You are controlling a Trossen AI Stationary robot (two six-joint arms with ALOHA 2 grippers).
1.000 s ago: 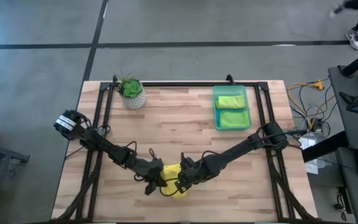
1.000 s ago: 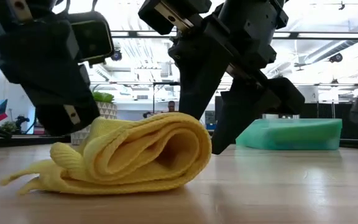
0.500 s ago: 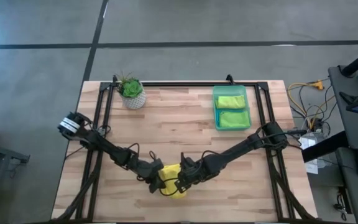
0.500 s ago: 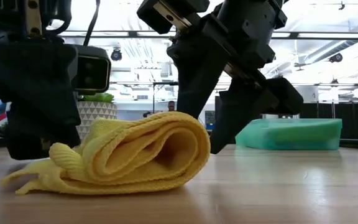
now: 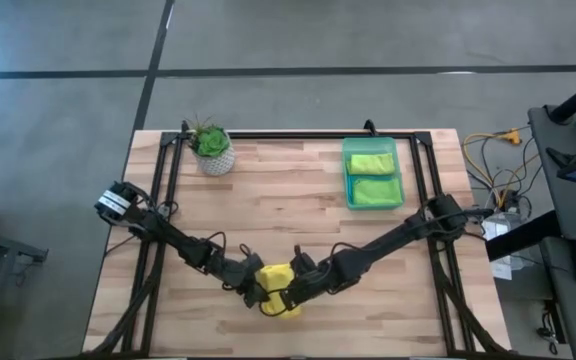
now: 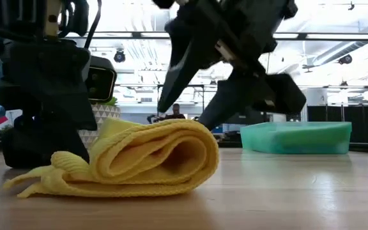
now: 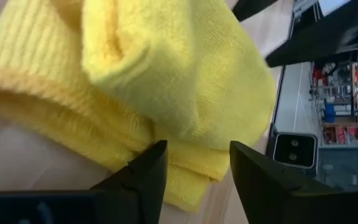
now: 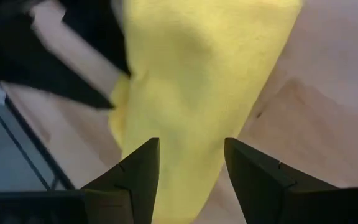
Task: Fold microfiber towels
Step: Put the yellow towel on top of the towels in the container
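The yellow towel (image 6: 126,160) lies folded in a loose roll near the tabletop's (image 5: 298,215) front edge, partly hidden from above by both arms. The left claw (image 7: 192,171) and right claw (image 8: 190,162) stand open over it, holding nothing. Farther back, two green towels (image 5: 372,178) lie in the bin (image 5: 348,175).

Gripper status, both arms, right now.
Left gripper: open, fingers apart over the yellow towel, holding nothing.
Right gripper: open, fingers apart above the same towel, not gripping it.
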